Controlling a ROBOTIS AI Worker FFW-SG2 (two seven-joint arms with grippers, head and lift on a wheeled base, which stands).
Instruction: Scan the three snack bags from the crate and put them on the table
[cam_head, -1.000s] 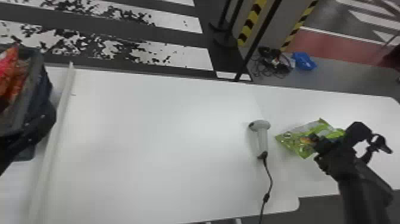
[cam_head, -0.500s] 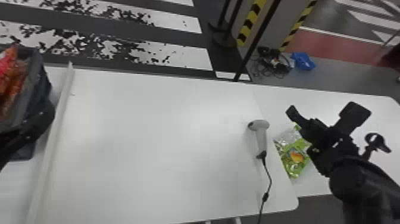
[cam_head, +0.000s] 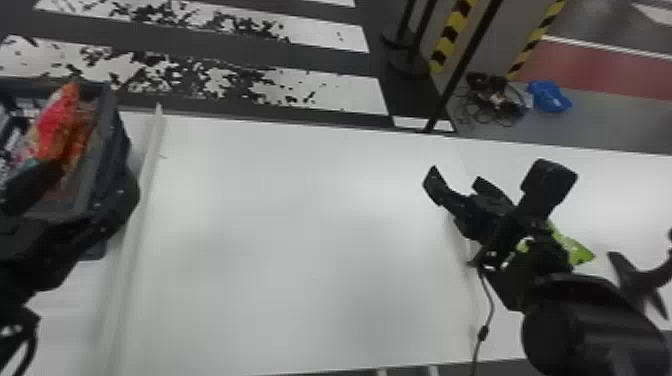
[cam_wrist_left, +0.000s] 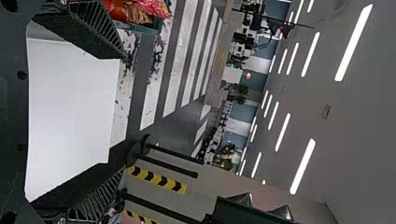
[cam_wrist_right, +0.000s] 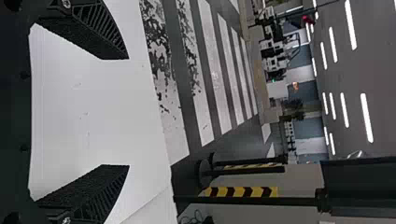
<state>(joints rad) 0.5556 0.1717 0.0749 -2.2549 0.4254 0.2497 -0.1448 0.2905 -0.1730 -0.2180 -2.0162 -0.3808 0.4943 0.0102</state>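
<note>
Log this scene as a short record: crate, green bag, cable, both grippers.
Crate: at left, red-orange packaging inside, bag count unclear
Green bag: on the white table, partly hidden by the right arm
Cable: right of centre
Left gripper: open, empty, at the crate
Right gripper: open, empty, above the table

Red bag (cam_head: 56, 122): lettering too blurred to read.
Crate (cam_head: 101, 145): black-and-white marks inside, unreadable.
Green bag (cam_head: 577, 250): partly hidden, no legible words.
Wide post (cam_head: 451, 32): yellow and black chevrons, wordless.
Thin post (cam_head: 539, 37): slanted yellow and black stripes.
Floor (cam_head: 345, 95): broad white bars on dark grey.
</note>
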